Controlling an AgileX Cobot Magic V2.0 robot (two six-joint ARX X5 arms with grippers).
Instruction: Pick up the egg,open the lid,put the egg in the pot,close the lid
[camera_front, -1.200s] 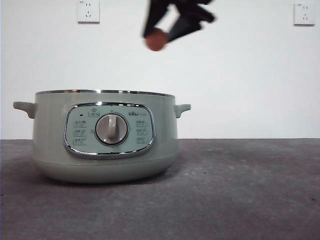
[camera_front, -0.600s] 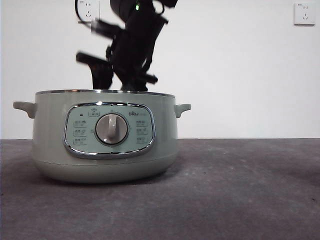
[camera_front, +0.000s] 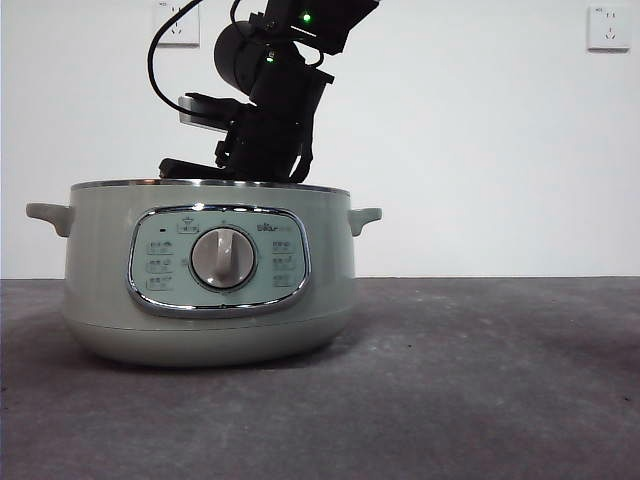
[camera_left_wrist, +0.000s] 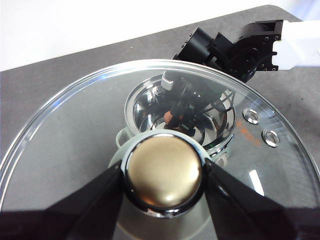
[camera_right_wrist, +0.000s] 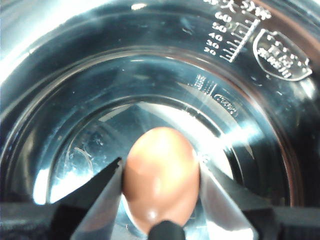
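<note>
White wall with two sockets fills the background of the front view, above a dark grey table (camera_front: 480, 380).

At the lower centre of the right wrist view, the egg (camera_right_wrist: 160, 175) sits pinched between the two jaws of the right gripper (camera_right_wrist: 161, 186), which are closed just to the egg's width. Behind it curves the shiny steel inside of the pot (camera_front: 210, 270), with fill marks at the upper right of that frame. The egg is therefore inside the pot's bowl, but not yet let go; whether it touches the bottom cannot be told.

In the front view the pot stands at centre left, open-topped, and the dark arm comes down from the top edge, with its tip hidden behind the rim. A second ago the egg hung high above the pot at the top centre of this view; now it has dropped out of sight below the rim. My judgement: only the release remains for this step.

The left gripper (camera_left_wrist: 164, 175) clamps the knob of the lid (camera_left_wrist: 75, 145) at the lower centre of the left wrist view, holding the glass lid above the pot, seen through it. Closing the lid comes last.
</note>
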